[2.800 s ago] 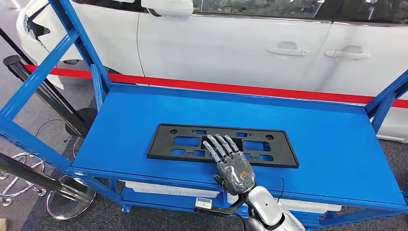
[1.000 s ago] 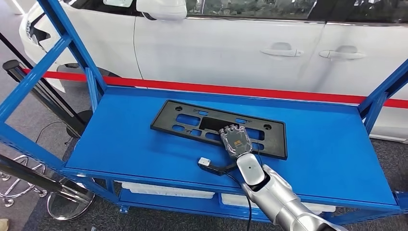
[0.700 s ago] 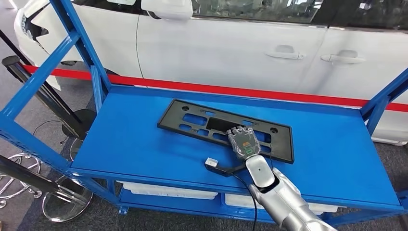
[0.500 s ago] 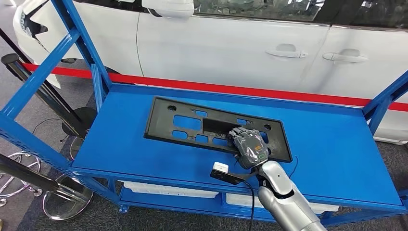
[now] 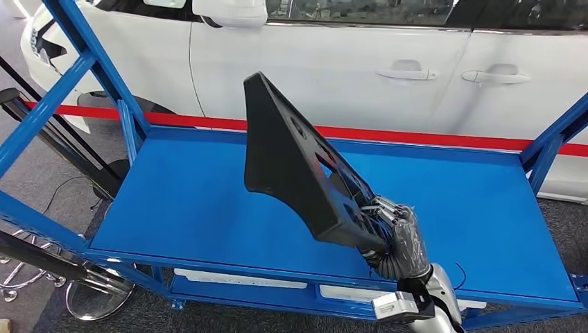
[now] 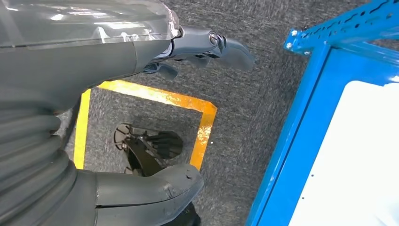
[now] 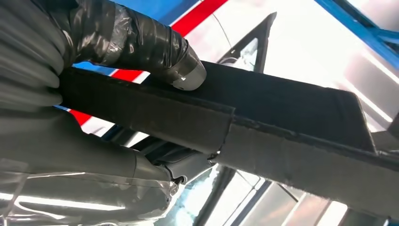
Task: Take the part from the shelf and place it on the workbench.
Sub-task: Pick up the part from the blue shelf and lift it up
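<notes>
The part is a long black plastic plate (image 5: 295, 163) with cut-outs. It is lifted off the blue shelf (image 5: 201, 201) and stands tilted, its far end up toward the car. My right hand (image 5: 396, 239) grips its near end from below, at the shelf's front right. In the right wrist view the thumb (image 7: 155, 47) presses on the black plate (image 7: 282, 117) and the fingers wrap under its edge. My left hand (image 6: 141, 61) hangs beside the shelf frame over the floor, fingers apart and holding nothing.
A white car (image 5: 360, 62) stands behind the shelf beyond a red barrier strip (image 5: 430, 135). Blue uprights (image 5: 90, 62) frame the shelf on the left and right (image 5: 555, 142). A lower shelf level holds white trays (image 5: 236, 279). Yellow floor tape (image 6: 202, 122) lies by the frame.
The plate lay flat on the shelf under my right hand; now the hand has closed on its near end and raised it off the shelf, tilted up.
</notes>
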Tool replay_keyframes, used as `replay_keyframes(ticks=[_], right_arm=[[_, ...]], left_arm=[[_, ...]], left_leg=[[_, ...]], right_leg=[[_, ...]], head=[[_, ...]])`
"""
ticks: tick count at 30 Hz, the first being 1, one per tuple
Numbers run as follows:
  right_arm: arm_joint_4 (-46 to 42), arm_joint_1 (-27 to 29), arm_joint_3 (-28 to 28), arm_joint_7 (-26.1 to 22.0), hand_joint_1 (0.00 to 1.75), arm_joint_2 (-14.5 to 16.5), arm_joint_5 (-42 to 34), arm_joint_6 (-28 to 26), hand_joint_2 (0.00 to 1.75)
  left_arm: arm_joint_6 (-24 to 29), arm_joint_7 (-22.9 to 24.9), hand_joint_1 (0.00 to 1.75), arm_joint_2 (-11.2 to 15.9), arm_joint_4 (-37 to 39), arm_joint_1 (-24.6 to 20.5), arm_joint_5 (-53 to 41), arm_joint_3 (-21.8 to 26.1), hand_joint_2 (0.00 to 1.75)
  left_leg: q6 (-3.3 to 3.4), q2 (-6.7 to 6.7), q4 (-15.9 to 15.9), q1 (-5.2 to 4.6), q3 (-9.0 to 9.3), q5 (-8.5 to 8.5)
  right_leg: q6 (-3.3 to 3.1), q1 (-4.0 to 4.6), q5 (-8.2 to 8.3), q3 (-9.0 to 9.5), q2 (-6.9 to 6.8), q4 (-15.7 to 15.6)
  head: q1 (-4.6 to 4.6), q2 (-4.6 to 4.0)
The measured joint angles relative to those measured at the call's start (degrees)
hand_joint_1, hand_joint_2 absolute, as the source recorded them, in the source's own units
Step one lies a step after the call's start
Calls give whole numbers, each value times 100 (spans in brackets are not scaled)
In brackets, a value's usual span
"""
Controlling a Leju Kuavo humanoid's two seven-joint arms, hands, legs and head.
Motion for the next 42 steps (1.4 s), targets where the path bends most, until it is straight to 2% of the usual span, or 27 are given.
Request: replay_keyframes(ticks=[1, 3, 4, 7, 8, 9, 11, 12, 13, 14, 15, 16, 18, 19, 20, 28, 30, 31, 33, 34, 35, 36, 37, 38, 39, 40, 42], right_arm=[[-65, 24, -1, -38, 175, -2, -97, 71, 175], [-199, 70, -2, -216, 175, -3, -679, 534, 175], [-298, 103, -1, -331, 175, -3, -1313, 1076, 175], [-689, 247, 52, -384, 175, 32, -3699, 3349, 175], [-802, 287, 95, -310, 175, 53, -4214, 3947, 175], [-893, 326, 145, -234, 175, 71, -4474, 4372, 175], [-1002, 444, 244, -157, 175, 87, -4357, 4811, 175], [-1023, 531, 282, -163, 175, 87, -4099, 4886, 175], [-1027, 626, 314, -193, 175, 81, -3829, 4906, 175], [-1026, 713, 339, -235, 175, 71, -3623, 4905, 175], [-1025, 774, 358, -275, 175, 55, -3506, 4899, 175], [-1026, 810, 370, -311, 175, 39, -3449, 4891, 175], [-1036, 842, 375, -374, 175, 11, -3305, 4828, 175], [-1041, 856, 377, -392, 175, 5, -3219, 4792, 175], [-1044, 868, 378, -408, 175, 0, -3145, 4761, 175], [-1051, 902, 380, -441, 175, -8, -3029, 4710, 175], [-1066, 950, 386, -527, 175, -20, -2844, 4609, 175], [-1083, 984, 390, -611, 175, -39, -2692, 4502, 175], [-1142, 1038, 429, -768, 175, -107, -2404, 4310, 175], [-1173, 1054, 452, -822, 175, -141, -2305, 4242, 175], [-1199, 1059, 474, -841, 175, -165, -2260, 4227, 175], [-1212, 1059, 483, -845, 175, -174, -2254, 4228, 175], [-1225, 1057, 489, -850, 175, -182, -2252, 4228, 175], [-1237, 1055, 495, -854, 175, -191, -2250, 4228, 175], [-1245, 1052, 507, -858, 175, -202, -2248, 4233, 175], [-1254, 1050, 522, -865, 175, -214, -2241, 4239, 175], [-1280, 1051, 557, -885, 175, -258, -2199, 4247, 175]], left_arm=[[-1, -5, 0, 4, 0, -4, -5, 0, 175], [-1, -27, 0, 10, 0, -21, -32, 0, 175], [-1, -38, 0, 12, 0, -28, -56, 0, 175], [20, -29, 0, 10, 0, -35, -132, 0, 175], [39, -14, 0, 9, 0, -36, -152, 0, 175], [62, 7, 0, 7, 0, -41, -171, 0, 175], [112, 65, 0, 5, 0, -50, -210, 2, 175], [132, 95, 0, 5, 0, -51, -230, 3, 175], [148, 118, 0, 5, 0, -50, -246, 5, 175], [157, 133, 0, 5, 0, -49, -259, 7, 175], [162, 142, 0, 4, 1, -47, -268, 8, 175], [166, 146, 0, 2, 1, -47, -273, 9, 175], [186, 154, 0, -3, 1, -49, -298, 9, 175], [198, 156, 0, -4, 1, -51, -309, 9, 175], [208, 158, 0, -5, 0, -53, -320, 9, 175], [223, 164, 0, -5, 1, -56, -333, 9, 175], [242, 174, 0, -6, 1, -60, -361, 9, 175], [252, 182, 0, -7, 1, -61, -388, 10, 175], [270, 207, 0, -13, 1, -75, -468, 12, 175], [275, 215, 0, -15, 1, -83, -501, 13, 175], [279, 222, 0, -16, 0, -94, -519, 13, 175], [279, 222, 0, -13, 0, -103, -520, 13, 175], [279, 222, 0, -9, -1, -117, -524, 13, 175], [280, 222, 0, -6, -1, -130, -534, 13, 175], [284, 222, 0, -4, -1, -139, -544, 13, 175], [291, 223, 0, -4, -1, -143, -559, 13, 175], [309, 226, 0, -8, 0, -149, -597, 13, 175]], left_leg=[[15, 1, -398, 0, 180, 227], [58, -3, -1052, -15, 494, 472], [77, -9, -1194, -26, 555, 497], [143, -20, -1242, -33, 547, 528], [181, -13, -1270, -21, 548, 553], [223, -3, -1300, -9, 545, 581], [275, 17, -1322, -2, 518, 619], [283, 21, -1313, -3, 494, 632], [283, 23, -1301, -3, 466, 642], [278, 22, -1286, -3, 437, 654], [268, 21, -1270, -2, 410, 665], [255, 19, -1254, -1, 388, 677], [208, 16, -1234, -9, 360, 709], [185, 15, -1231, -14, 354, 724], [168, 14, -1231, -20, 350, 735], [141, 13, -1242, -21, 351, 753], [99, 11, -1253, -17, 343, 792], [62, 10, -1219, -12, 309, 752], [2, 9, -376, 2, 101, 300], [-6, 10, -79, 6, 95, 137], [13, 10, 42, 4, 207, 64], [52, 12, -375, -7, 486, 169], [86, 3, -794, -20, 761, 211], [111, -7, -1108, -35, 955, 211], [129, -15, -1287, -53, 1056, 188], [136, -20, -1343, -67, 1081, 196], [181, 33, -1422, -53, 1042, 286]], right_leg=[[10, 0, -24, 11, 6, 25], [49, 13, -62, 3, 13, 83], [73, 20, -68, -13, 12, 109], [135, 29, -73, -48, 9, 149], [154, 28, -147, -65, 10, 208], [174, 25, -295, -116, 10, 362], [221, 9, -743, -331, 8, 994], [242, 0, -936, -456, 8, 1362], [259, -13, -1032, -529, 7, 1620], [270, -26, -1013, -516, 6, 1687], [274, -38, -891, -397, 4, 1530], [269, -49, -707, -172, 3, 1165], [248, -41, -457, 285, 5, 359], [240, -30, -403, 417, 8, 118], [236, -18, -400, 458, 10, 32], [224, -6, -351, 435, 15, 55], [209, 3, -341, 407, 16, 52], [166, -5, -301, 369, 6, 32], [33, 25, -129, 140, -23, 18], [-28, 44, -40, 18, -37, 23], [-50, 78, 14, -86, -41, 56], [-46, 89, 23, -121, -43, 90], [-29, 101, 38, -151, -37, 124], [0, 102, 60, -175, -33, 147], [37, 97, 91, -194, -24, 157], [81, 91, 132, -210, -8, 155], [162, 84, 134, -239, 21, 168]], head=[[0, 0], [0, 0], [1, 0], [1, 0], [1, 0], [1, 0], [1, 0], [1, 0], [1, 0], [1, 0], [1, 0], [2, 0], [1, 0], [-1, 0], [-2, 0], [1, 0], [1, 0], [1, 0], [0, 0], [0, 0], [0, -1], [0, -1], [0, -1], [-1, -1], [-1, 0], [-1, 0], [1, 0]])
